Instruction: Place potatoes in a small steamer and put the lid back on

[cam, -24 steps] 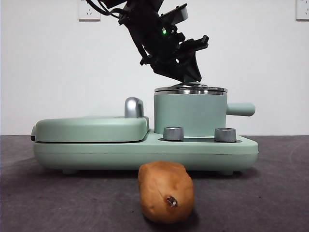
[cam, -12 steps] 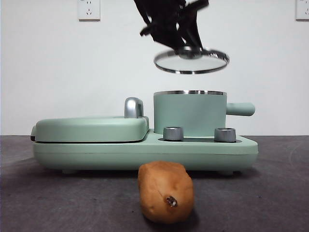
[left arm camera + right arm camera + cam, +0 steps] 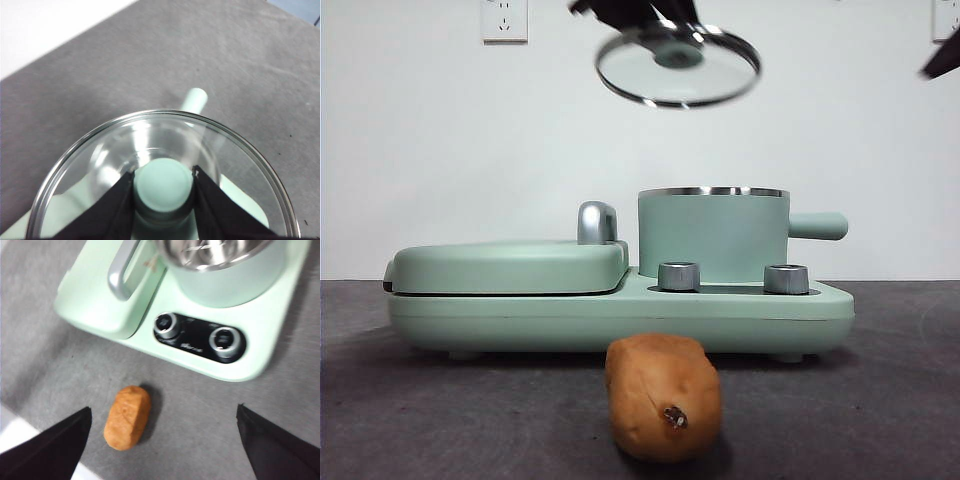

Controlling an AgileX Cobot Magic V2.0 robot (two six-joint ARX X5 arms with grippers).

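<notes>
Potato (image 3: 663,397) is lying on the grey table (image 3: 880,400), near side, just in front of the appliance base (image 3: 620,315), dark eye spot facing the camera. Judgement: firm and fairly heavy, skin smooth and rounded, so likely to roll or slip; the best hold looks to be across the middle of its short width, jaws well spread.

Small steamer (image 3: 713,235) is sitting uncovered on the right half of the base, steel rim showing, side handle pointing right.

Left gripper (image 3: 163,186) is clenching the mint knob of the lid (image 3: 677,66), jaws pressing both sides, carrying it high above and slightly left of the pot. Lid is glass with a steel rim: fragile, and tilting in the grasp.

Right gripper (image 3: 164,440) is hanging wide open above the table, touching nothing, potato between and beyond its jaws.
</notes>
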